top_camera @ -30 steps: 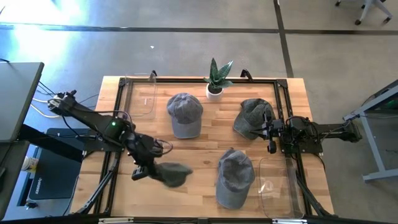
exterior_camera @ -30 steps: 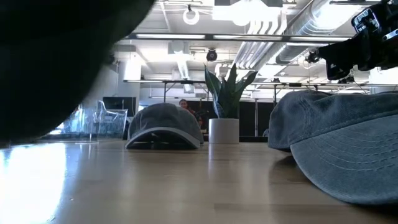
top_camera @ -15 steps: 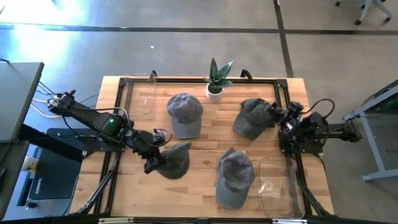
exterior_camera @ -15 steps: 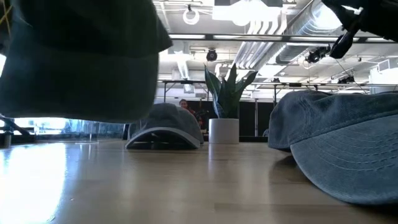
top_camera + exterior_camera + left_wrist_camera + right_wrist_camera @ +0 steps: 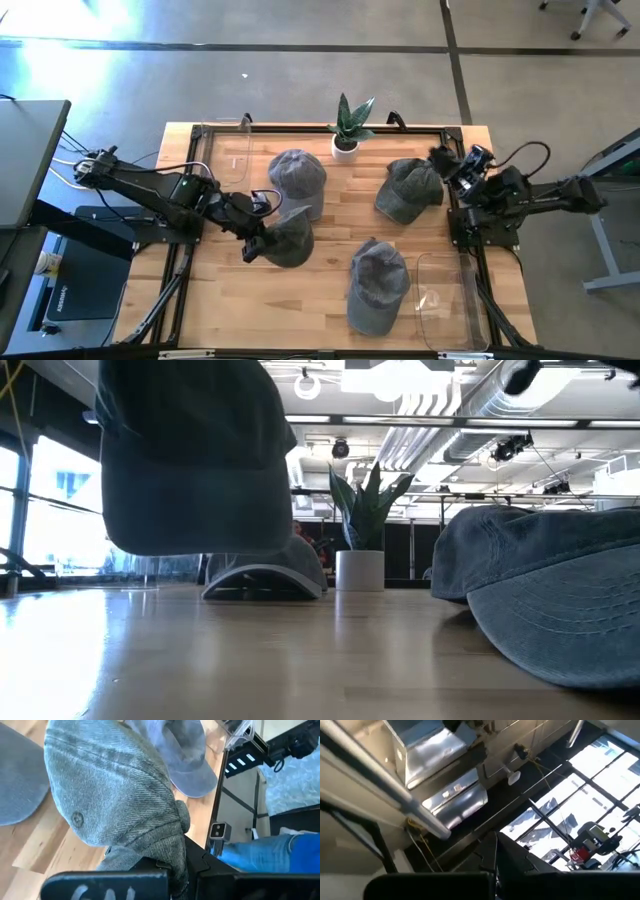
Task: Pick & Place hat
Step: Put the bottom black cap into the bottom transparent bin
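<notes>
High view: your left gripper is clamped on a grey hat, carrying it clear of the table near the middle, just beside another hat. You're mid-transport; next pick a bare spot and lower. Right gripper is still rising at the table's right edge, fingers can't tell

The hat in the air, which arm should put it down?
The left arm. Its tool already grips the hat above the table. The right tool is raised at the far right edge, holding nothing.
</notes>
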